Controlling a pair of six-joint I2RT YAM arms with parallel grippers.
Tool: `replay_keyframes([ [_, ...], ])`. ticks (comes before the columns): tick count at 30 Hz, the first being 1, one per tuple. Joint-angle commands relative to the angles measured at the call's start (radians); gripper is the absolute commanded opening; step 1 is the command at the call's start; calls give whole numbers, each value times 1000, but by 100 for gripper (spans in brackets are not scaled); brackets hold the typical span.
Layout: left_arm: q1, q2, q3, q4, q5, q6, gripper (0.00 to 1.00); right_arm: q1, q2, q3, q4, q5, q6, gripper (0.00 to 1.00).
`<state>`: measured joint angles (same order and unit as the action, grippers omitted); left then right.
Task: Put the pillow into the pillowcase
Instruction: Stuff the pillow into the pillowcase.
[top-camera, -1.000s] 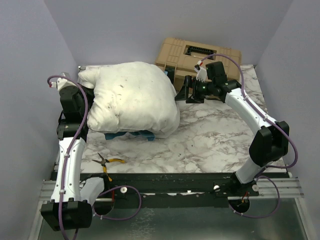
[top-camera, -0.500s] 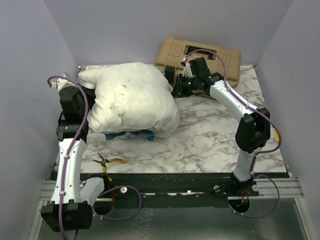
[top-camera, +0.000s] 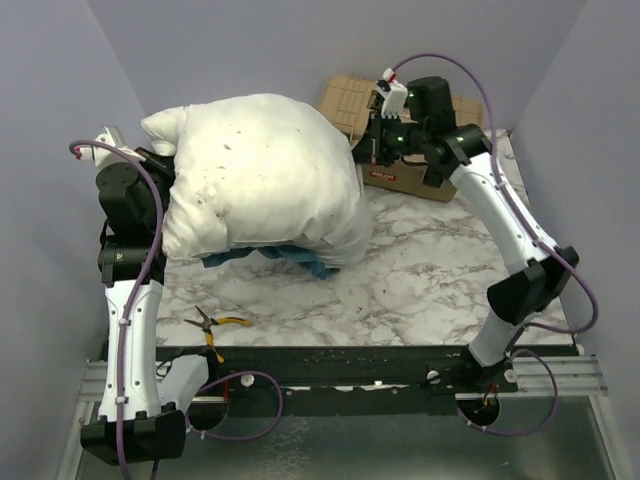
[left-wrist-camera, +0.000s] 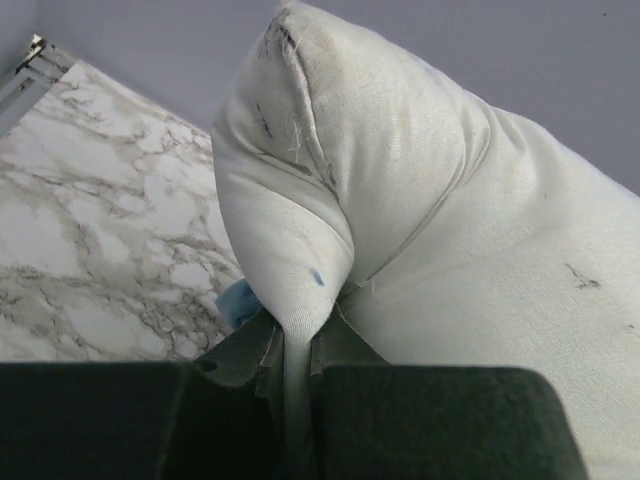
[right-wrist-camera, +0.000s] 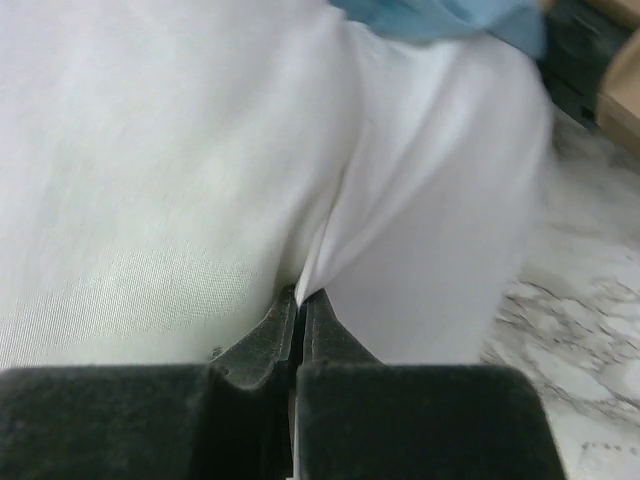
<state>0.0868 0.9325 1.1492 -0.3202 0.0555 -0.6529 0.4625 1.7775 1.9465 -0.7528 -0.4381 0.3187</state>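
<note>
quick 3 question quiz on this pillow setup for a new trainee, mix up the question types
1. True or false: the left tool is shut on a corner of the pillow.
2. What lies on the marble table by its near edge? A) yellow-handled pliers B) scissors C) a screwdriver
3. Fill in: the bit of pillowcase peeking out from under the pillow is ____ in colour.
Key: 1 true; 2 A; 3 blue.
</note>
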Motion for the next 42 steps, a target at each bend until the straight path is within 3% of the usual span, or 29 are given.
replay_keyframes([
  [1, 4, 11, 55, -6, 7, 48, 0, 1, -238, 59, 244, -333, 143, 0],
  [4, 1, 30, 65, -48, -3, 100, 0, 2, -317, -10, 416, -392, 256, 0],
  [10, -45, 6, -43, -74, 14, 190, 0, -4, -368, 14, 462, -313, 280, 0],
  [16, -180, 31, -129, -145, -42, 287, 0, -4, -359, 92, 193, -5, 122, 0],
  [19, -267, 42, -152, -154, -171, 338, 0, -4, -356, -39, 61, 124, 30, 0],
  [22, -320, 52, -186, -150, -282, 391, 0, -8, -388, -235, 45, 222, -6, 0],
  [27, -355, 68, -269, -101, -346, 470, 0, -11, -390, -493, 125, 144, 37, 0],
  [30, -360, 80, -303, -64, -358, 537, 0, -11, -343, -536, 125, 15, 54, 0],
  [35, -368, 135, -304, -42, -348, 671, 0, -10, -303, -654, 291, -243, 130, 0],
  [39, -413, 204, -288, -56, -389, 771, 15, 33, -264, -665, 299, -208, 117, 0],
  [41, -464, 236, -279, -69, -464, 829, 15, 64, -227, -599, 221, -158, 68, 0],
  [42, -491, 251, -277, -74, -501, 864, 8, 75, -213, -560, 181, -128, 49, 0],
])
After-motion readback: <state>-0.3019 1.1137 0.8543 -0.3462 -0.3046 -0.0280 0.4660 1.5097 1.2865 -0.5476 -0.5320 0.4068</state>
